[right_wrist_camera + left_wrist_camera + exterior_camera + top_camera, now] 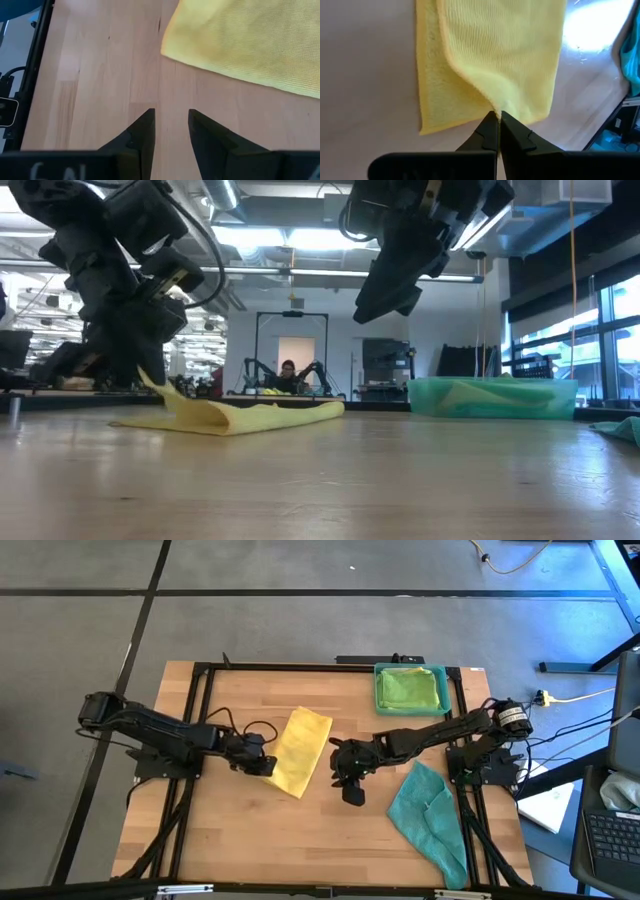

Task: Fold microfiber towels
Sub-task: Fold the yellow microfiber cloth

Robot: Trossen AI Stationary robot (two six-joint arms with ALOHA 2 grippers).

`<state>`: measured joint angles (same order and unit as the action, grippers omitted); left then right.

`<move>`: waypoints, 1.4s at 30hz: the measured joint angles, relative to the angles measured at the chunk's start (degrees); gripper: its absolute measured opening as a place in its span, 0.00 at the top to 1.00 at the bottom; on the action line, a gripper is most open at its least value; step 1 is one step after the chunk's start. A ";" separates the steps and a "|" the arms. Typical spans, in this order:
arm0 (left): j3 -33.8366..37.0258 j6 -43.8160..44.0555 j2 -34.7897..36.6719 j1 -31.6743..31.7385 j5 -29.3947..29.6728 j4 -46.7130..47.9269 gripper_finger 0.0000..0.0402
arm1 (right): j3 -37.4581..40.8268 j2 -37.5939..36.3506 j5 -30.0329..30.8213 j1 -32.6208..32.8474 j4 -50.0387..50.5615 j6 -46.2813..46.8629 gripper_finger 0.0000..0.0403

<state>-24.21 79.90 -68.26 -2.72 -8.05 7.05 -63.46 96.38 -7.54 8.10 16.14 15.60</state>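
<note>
Left wrist view: left gripper pinched tight on yellow towel edge — right gripper partly open, empty, hovering above table.

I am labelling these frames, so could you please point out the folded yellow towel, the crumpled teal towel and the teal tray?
Folded yellow microfiber towel (299, 750): high view, middle of its top layer.
Crumpled teal microfiber towel (428, 810): high view, centre of the cloth.
Rigid teal plastic tray (379, 690): high view, its left rim.

Bare table lies open between yellow towel and teal towel.
</note>
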 joint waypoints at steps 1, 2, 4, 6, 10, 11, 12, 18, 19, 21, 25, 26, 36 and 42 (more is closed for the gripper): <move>0.00 -0.64 0.96 0.33 0.03 1.15 1.00 | 0.00 0.00 0.01 0.00 -0.02 -0.04 0.70; 0.00 -1.20 1.88 0.59 0.28 2.64 1.00 | 0.02 0.00 0.01 0.00 -0.03 -0.16 0.70; 0.00 -2.43 3.76 0.97 1.41 6.73 1.00 | 0.00 0.00 0.01 0.00 -0.04 -0.55 0.70; 0.00 -2.80 5.25 1.25 2.03 10.93 1.00 | 0.02 0.00 0.01 0.00 -0.06 -0.93 0.70; 0.01 -5.91 6.58 1.68 1.37 12.23 1.00 | 0.00 0.00 0.88 -0.09 -0.10 -1.61 0.70; 0.00 -6.00 6.63 1.54 1.45 12.29 1.00 | 0.00 0.00 1.38 -0.10 -0.10 -1.93 0.70; 0.00 -6.16 6.60 1.37 1.75 12.62 1.00 | 0.02 0.00 2.03 -0.13 -0.21 -2.25 0.70; 0.02 -6.81 4.82 1.09 2.62 14.69 1.00 | 0.00 0.02 11.86 -3.05 -4.88 -0.32 0.70; 0.02 -6.83 4.77 1.09 2.59 14.53 1.00 | -0.26 0.06 11.46 -5.14 -6.28 1.11 0.70; 0.02 -6.78 4.75 1.09 2.62 14.47 1.00 | -1.66 1.40 7.18 -10.35 -9.10 3.17 0.70; 0.02 -6.83 4.73 1.09 2.88 13.19 1.00 | -7.78 6.68 -3.70 -20.29 -6.52 1.79 0.70; 0.02 -6.81 4.73 1.03 2.89 12.93 1.00 | -9.90 8.20 -5.94 -22.29 -5.30 1.07 0.70; 0.02 -6.87 4.73 0.38 3.84 11.45 1.00 | -36.99 27.74 -12.09 -28.94 12.79 -6.19 0.70; 0.02 -7.00 4.73 -0.75 4.02 9.76 1.00 | -52.13 37.09 -4.00 -28.87 22.68 -10.39 0.70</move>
<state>-24.18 72.90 -63.53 -3.46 -4.03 16.81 -115.59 133.47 -11.54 -20.77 38.82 5.21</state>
